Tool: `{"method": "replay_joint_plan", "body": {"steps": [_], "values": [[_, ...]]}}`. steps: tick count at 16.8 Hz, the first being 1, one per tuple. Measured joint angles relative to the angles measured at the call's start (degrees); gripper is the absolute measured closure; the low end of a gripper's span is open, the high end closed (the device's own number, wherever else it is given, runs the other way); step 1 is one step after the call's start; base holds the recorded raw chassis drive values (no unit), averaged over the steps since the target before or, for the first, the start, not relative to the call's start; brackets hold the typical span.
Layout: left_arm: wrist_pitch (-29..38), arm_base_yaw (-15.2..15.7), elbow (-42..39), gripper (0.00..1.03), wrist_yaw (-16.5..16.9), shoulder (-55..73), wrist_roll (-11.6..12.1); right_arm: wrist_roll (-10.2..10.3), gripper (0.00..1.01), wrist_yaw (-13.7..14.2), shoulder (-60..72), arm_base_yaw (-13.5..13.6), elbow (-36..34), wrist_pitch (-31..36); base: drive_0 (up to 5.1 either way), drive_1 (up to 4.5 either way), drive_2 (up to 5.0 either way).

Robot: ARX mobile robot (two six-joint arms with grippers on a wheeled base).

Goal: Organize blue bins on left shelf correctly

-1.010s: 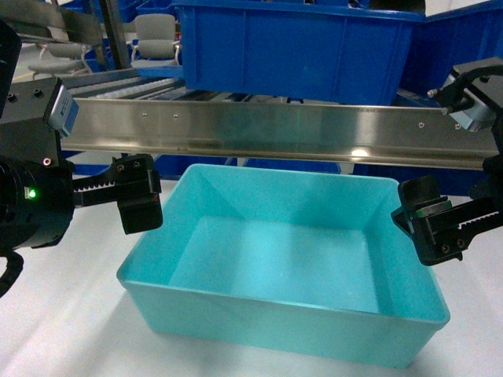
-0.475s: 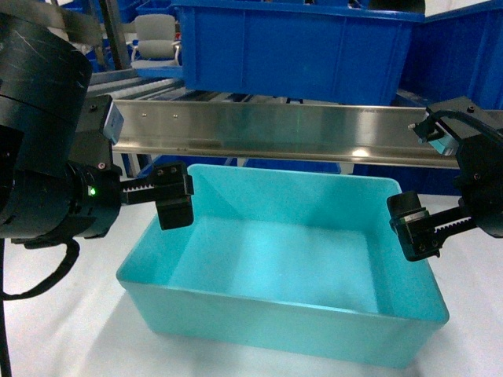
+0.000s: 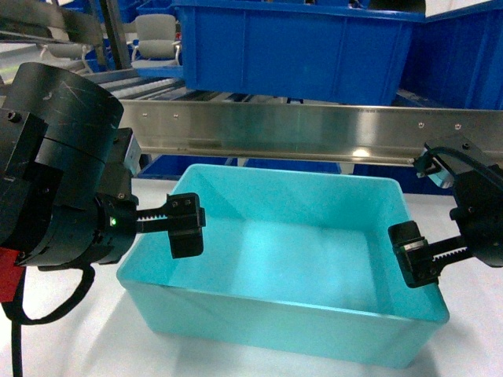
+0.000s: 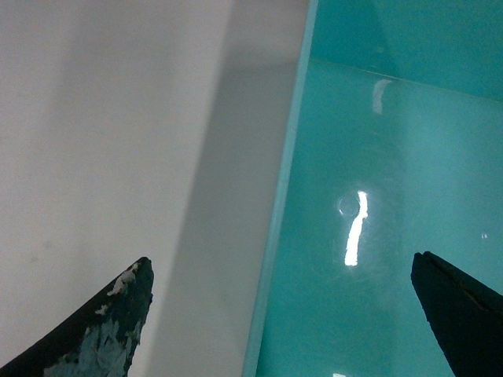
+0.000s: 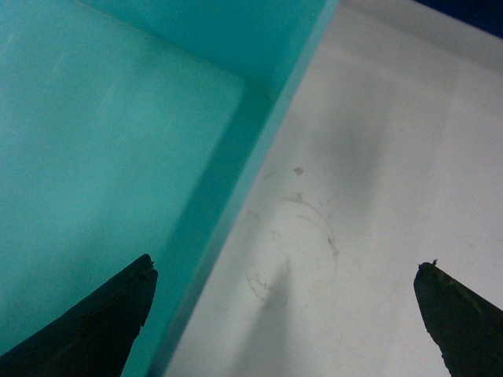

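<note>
Turquoise bin [image 3: 291, 267] on white table [image 3: 55, 330], left hand [image 4: 283, 314] and right hand [image 5: 283, 314] gaping wide — each astride a side rim.

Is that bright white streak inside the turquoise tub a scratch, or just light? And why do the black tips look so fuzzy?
Left wrist view: the streak is lamp glare on the glossy inner side of the light turquoise plastic tub. Head view: a similar bright spot sits on the shiny steel shelf beam. Both wrist views: the black fingertips sit too close to the lens, so they blur.

Bright, even overhead light, sharp in head view. Glare streak on turquoise bin's inner side; soft shadows on white tabletop [image 5: 377, 196].
</note>
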Motion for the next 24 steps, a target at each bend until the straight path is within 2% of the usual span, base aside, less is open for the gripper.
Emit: {"method": "replay_joint_plan", "body": {"steps": [5,10,16,19,20,22,24], "values": [[-0.7,-1.1,0.2,0.05,-0.6,1.7,0.0,1.2,0.03,0.3,1.1,-0.9,-1.3,1.7,0.0,0.00,0.0],[-0.7,-1.2,0.2,0.05,-1.4,1.8,0.2,1.3,0.04,0.3,1.1,-0.9,-2.3,3.3,0.0,0.00,0.0],[-0.7,-1.2,0.2,0.63,-1.4,1.8,0.4,1.3,0.64,0.3,1.1,-0.9,-2.3,3.3,0.0,0.00,0.0],[-0.5,-1.7,0.2,0.92,-0.1,1.8,0.4,1.9,0.93,-0.5,1.1,-0.4,-2.3,3.2,0.0,0.00,0.0],[-0.4,-1.9,0.2,1.00,0.3,1.8,0.2,3.6,0.98,-0.7,1.1,-0.4,-2.3,3.6,0.0,0.00,0.0],[-0.4,-1.9,0.2,1.01,0.5,1.8,-0.2,5.1,0.99,-0.8,1.1,-0.5,-2.3,3.4,0.0,0.00,0.0],[-0.4,-1.9,0.2,1.01,0.5,1.8,-0.2,5.3,0.99,-0.8,1.1,-0.5,-2.3,3.4,0.0,0.00,0.0]]}}
